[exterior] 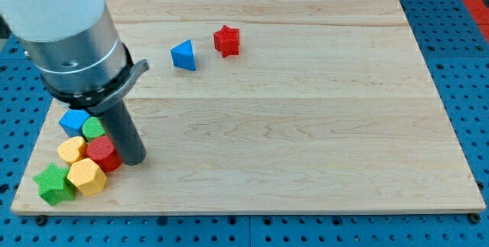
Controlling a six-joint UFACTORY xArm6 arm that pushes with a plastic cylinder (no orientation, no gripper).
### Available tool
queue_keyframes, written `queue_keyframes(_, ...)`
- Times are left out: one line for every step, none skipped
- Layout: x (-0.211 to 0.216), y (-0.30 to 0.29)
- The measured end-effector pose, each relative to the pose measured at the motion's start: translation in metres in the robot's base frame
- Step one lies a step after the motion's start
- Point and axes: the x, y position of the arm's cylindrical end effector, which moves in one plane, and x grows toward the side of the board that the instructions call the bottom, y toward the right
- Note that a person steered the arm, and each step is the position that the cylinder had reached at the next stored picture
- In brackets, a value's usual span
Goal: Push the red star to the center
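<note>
Red star (226, 40) clear | my tip (134, 160) partly hides, maybe touches, red block (102, 154)

Lighting was bright, even and diffuse over the wooden board (290, 109). Shadows were short and soft: a faint dark edge lay under the red star (226, 40) and the blue triangular block (183, 55). A soft highlight ran down the rod (122, 128) on its right side. The arm's pale housing (46, 2) at the view's top left was near overexposed. Focus was fairly sharp throughout; no motion blur or edge distortion was noted.
</note>
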Motion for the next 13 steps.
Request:
queue_keyframes(0.001,0.05)
queue_keyframes(0.001,0.102)
queue_keyframes(-0.019,0.161)
queue_keyframes(-0.064,0.209)
queue_keyframes(-0.112,0.238)
queue_keyframes(-0.172,0.253)
queue_keyframes(-0.25,0.227)
queue_keyframes(-0.312,0.204)
queue_keyframes(-0.325,0.177)
queue_keyframes(-0.325,0.148)
queue_keyframes(-0.309,0.135)
queue_keyframes(-0.279,0.135)
queue_keyframes(-0.272,0.129)
